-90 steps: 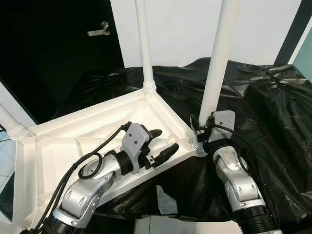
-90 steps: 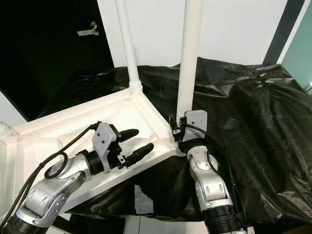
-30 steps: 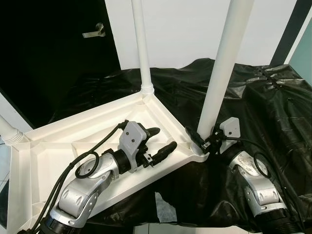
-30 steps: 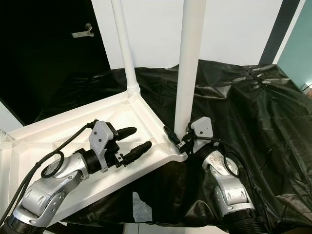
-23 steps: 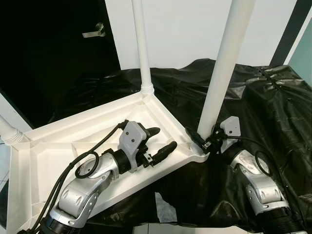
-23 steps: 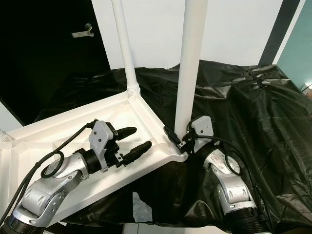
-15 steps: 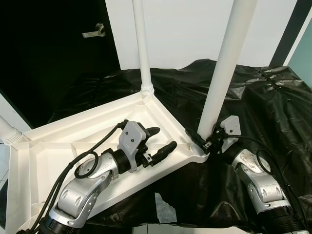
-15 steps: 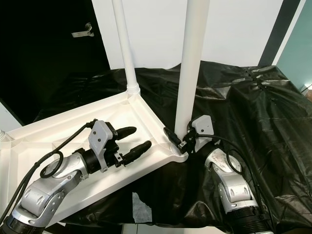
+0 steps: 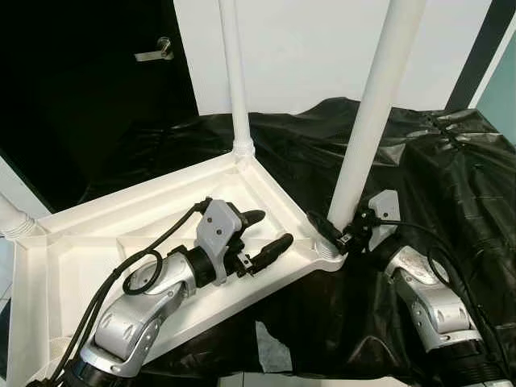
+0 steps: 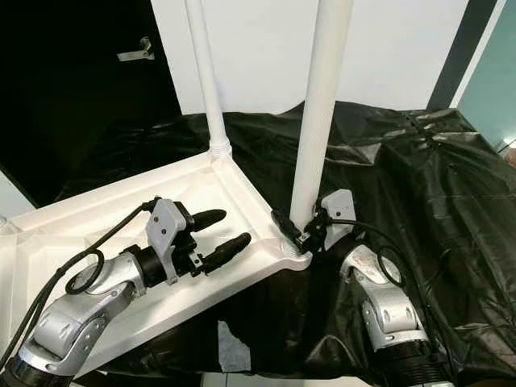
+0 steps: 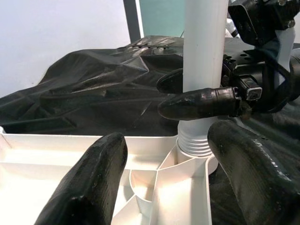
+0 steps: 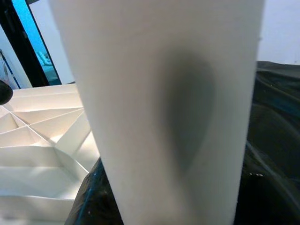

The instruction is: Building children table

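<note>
An upturned white plastic table top (image 9: 97, 242) lies on a black sheet, its ribbed underside facing up. A thin white leg (image 9: 234, 72) stands in the far corner, and the base of another leg (image 9: 12, 218) shows at the left corner. A thick white leg (image 9: 371, 121) rises from the near right corner, leaning slightly right. My right gripper (image 9: 334, 230) is shut on this leg just above its threaded base (image 11: 194, 143). My left gripper (image 9: 262, 234) hovers open over the underside, a hand's width left of that corner, with nothing between its fingers (image 11: 89, 187).
The black plastic sheet (image 9: 451, 177) covers the raised surface to the right and behind. A torn patch (image 9: 270, 339) shows pale near the front edge. A dark door with a metal handle (image 9: 151, 55) stands at back left, with a white wall (image 9: 306, 48) beside it.
My right wrist has turned around the leg's base and its forearm has swung outward to the right. The leg's top leans a little more to the right. The left gripper has stayed in place.
</note>
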Tool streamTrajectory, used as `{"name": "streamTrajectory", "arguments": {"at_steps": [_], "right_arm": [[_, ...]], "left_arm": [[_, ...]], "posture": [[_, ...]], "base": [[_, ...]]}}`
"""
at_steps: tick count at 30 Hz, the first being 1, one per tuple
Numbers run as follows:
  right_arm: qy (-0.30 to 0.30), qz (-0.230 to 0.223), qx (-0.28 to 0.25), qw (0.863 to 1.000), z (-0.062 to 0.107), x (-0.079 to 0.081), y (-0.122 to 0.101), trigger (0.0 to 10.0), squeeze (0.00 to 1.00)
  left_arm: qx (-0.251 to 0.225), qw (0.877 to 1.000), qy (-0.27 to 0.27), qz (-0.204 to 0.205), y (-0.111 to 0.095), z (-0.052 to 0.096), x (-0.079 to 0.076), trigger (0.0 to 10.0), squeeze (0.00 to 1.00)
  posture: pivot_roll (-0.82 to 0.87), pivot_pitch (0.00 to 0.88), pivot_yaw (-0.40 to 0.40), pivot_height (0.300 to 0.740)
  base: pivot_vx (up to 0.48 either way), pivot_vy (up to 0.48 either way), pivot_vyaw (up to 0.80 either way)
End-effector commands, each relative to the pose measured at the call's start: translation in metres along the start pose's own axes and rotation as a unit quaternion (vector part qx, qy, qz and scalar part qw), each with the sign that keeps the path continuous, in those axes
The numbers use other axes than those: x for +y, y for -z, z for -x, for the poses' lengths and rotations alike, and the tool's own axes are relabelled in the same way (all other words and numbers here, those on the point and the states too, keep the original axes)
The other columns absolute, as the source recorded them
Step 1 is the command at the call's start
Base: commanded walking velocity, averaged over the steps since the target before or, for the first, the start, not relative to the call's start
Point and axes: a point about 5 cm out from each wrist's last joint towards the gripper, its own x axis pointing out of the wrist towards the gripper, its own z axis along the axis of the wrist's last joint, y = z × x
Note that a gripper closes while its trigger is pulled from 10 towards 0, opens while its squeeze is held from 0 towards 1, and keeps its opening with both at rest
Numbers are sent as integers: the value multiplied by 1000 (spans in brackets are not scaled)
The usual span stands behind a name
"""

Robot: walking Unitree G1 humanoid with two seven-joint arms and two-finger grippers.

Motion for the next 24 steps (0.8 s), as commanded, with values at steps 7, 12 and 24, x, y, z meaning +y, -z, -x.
{"name": "streamTrajectory", "arguments": {"at_steps": [7, 12, 24], "right_arm": [[3, -38, 67, 997, 6, 14, 33, 10000, 0], [152, -20, 26, 988, -3, 27, 22, 10000, 0], [257, -7, -11, 966, -9, 33, 6, 10000, 0]], "left_arm": [[0, 1000, 29, -6, -3, 3, -4, 10000, 0], [-1, 1000, 24, -2, -1, 4, -7, 10000, 0], [-4, 1000, 19, -2, -1, 2, -7, 10000, 0]], "posture": [[10, 0, 27, 740], [13, 0, 10, 740], [6, 0, 8, 740]], "base": [[0, 0, 0], [0, 0, 0], [0, 0, 0]]}}
